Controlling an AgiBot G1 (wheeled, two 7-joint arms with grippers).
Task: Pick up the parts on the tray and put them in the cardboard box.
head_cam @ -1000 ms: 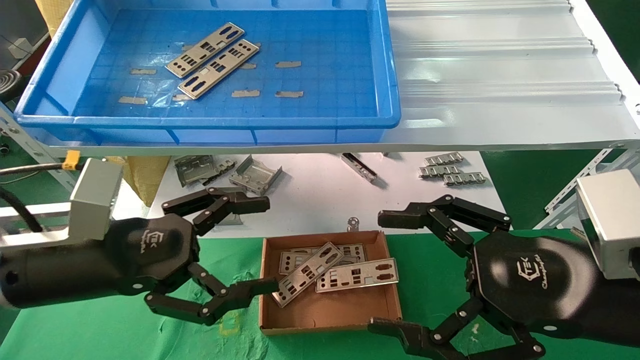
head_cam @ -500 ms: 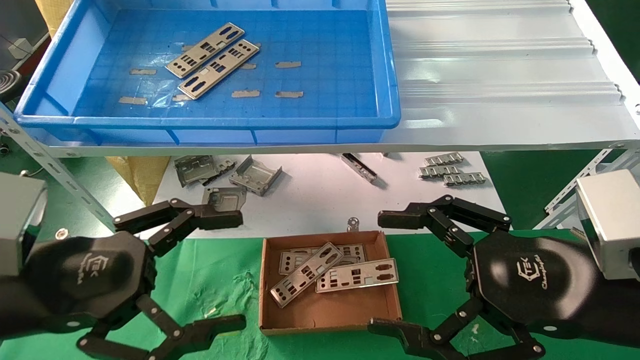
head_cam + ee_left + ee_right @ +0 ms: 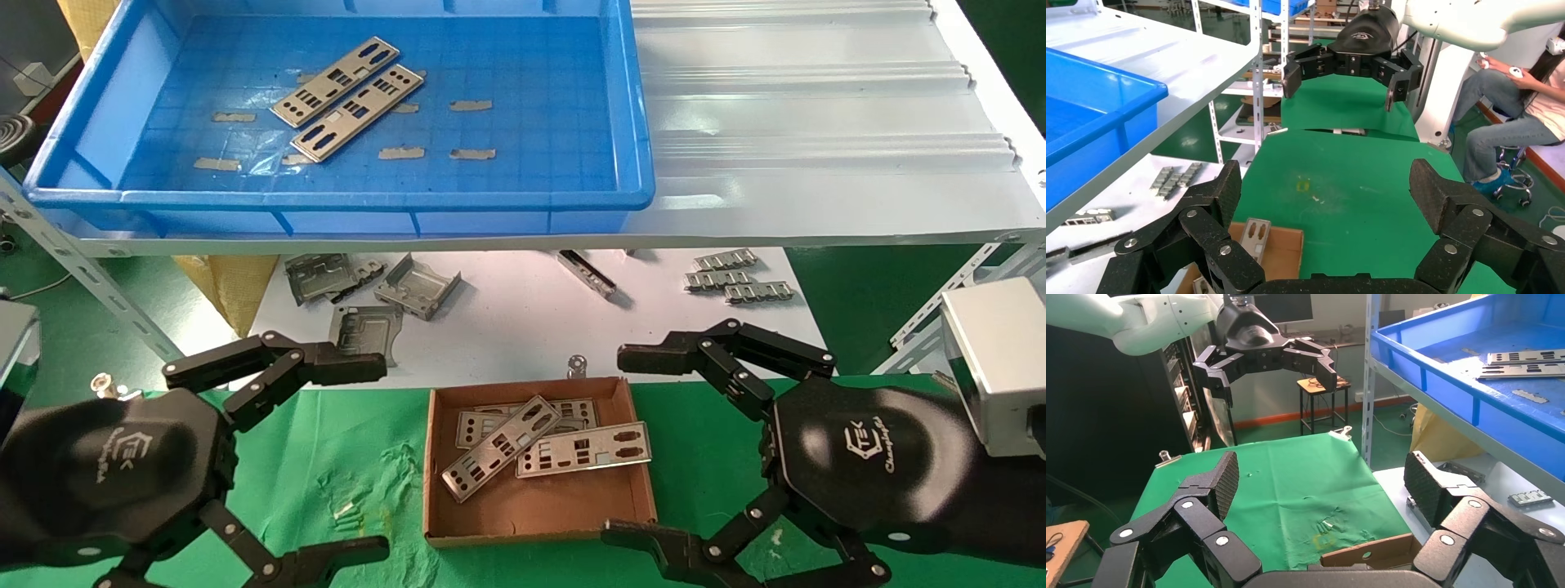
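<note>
Black left tool (image 3: 359,461) farther from cardboard box (image 3: 539,510)

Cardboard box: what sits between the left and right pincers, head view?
In the head view the cardboard box, holding silver plates, lies on green cloth between the open left pincer and open right pincer.

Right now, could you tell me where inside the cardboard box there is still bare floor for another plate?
The cardboard box has a bare strip along its near wall, below the parts. Its far half is crowded: overlapping plates span almost wall to wall. Both the left gripper and the right gripper flank the box, open and empty.
</note>
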